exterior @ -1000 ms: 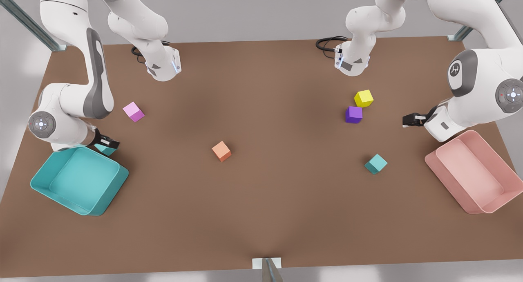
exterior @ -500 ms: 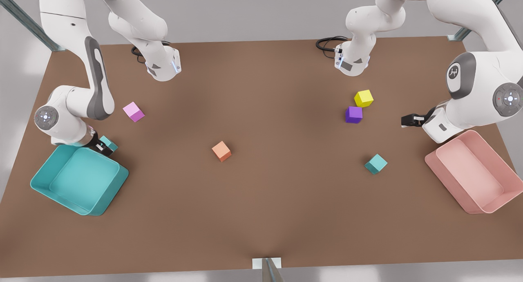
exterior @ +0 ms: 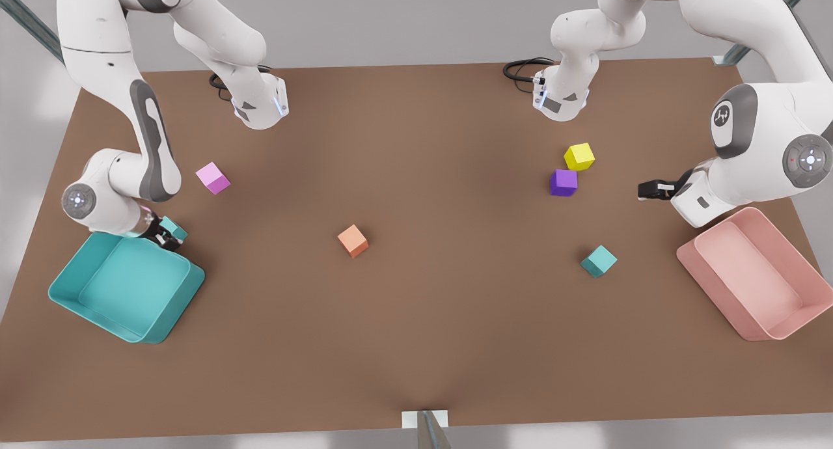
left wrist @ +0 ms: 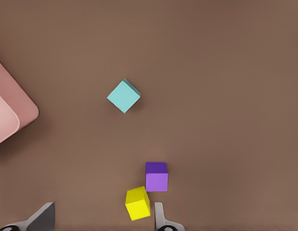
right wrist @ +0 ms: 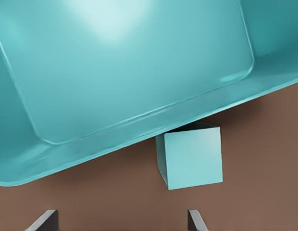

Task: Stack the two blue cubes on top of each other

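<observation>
One blue cube [exterior: 173, 228] [right wrist: 192, 156] rests on the table against the outer wall of the teal bin [exterior: 65, 293] [right wrist: 115, 130], at the front view's left. My right gripper [exterior: 161, 237] [right wrist: 120, 221] hovers over it, open, with the cube just ahead of its fingers and nothing held. The other blue cube [exterior: 599, 260] [left wrist: 124, 96] lies alone toward the front view's right. Above the table near the pink bin [exterior: 709, 293] [left wrist: 14, 101], my left gripper [exterior: 651, 190] [left wrist: 102, 221] stands open and holds nothing.
A purple cube [exterior: 563, 182] [left wrist: 156, 177] and a yellow cube [exterior: 579, 156] [left wrist: 138, 203] sit close together beside the left gripper. A pink cube [exterior: 213, 177] lies near the right arm, an orange cube [exterior: 353, 241] mid-table.
The right arm's wrist has shifted slightly toward the front view's right, still partly covering the blue cube by the teal bin. The left gripper has crept slightly leftward. No cube has moved.
</observation>
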`<move>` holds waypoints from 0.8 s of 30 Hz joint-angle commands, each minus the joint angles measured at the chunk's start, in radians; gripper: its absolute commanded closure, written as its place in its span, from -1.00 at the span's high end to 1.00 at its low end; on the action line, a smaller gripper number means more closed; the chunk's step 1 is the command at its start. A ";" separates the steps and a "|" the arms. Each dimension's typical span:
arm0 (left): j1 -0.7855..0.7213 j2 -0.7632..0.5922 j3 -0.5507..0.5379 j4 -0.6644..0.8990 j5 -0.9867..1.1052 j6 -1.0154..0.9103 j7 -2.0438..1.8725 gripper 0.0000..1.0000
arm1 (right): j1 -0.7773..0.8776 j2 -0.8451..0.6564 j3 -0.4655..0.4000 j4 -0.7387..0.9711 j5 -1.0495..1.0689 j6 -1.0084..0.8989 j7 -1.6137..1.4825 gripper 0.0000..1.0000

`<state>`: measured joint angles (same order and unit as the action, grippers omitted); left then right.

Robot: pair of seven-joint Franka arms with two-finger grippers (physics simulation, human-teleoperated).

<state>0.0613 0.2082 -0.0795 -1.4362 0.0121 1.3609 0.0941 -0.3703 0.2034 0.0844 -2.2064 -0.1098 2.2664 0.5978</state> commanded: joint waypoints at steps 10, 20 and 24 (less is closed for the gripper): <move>-0.008 -0.003 -0.002 0.005 0.009 -0.005 -0.011 1.00 | -0.033 0.054 0.005 -0.013 0.001 0.047 -0.101 1.00; -0.026 -0.004 -0.006 0.008 0.009 -0.045 -0.053 1.00 | -0.076 0.093 0.005 0.004 -0.001 0.053 -0.214 1.00; -0.031 -0.007 -0.006 0.008 0.011 -0.045 -0.053 1.00 | -0.101 0.096 0.005 -0.006 0.001 0.051 -0.243 1.00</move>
<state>0.0300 0.2019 -0.0855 -1.4286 0.0208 1.3250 0.0704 -0.4689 0.2998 0.0890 -2.2110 -0.1105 2.3156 0.4749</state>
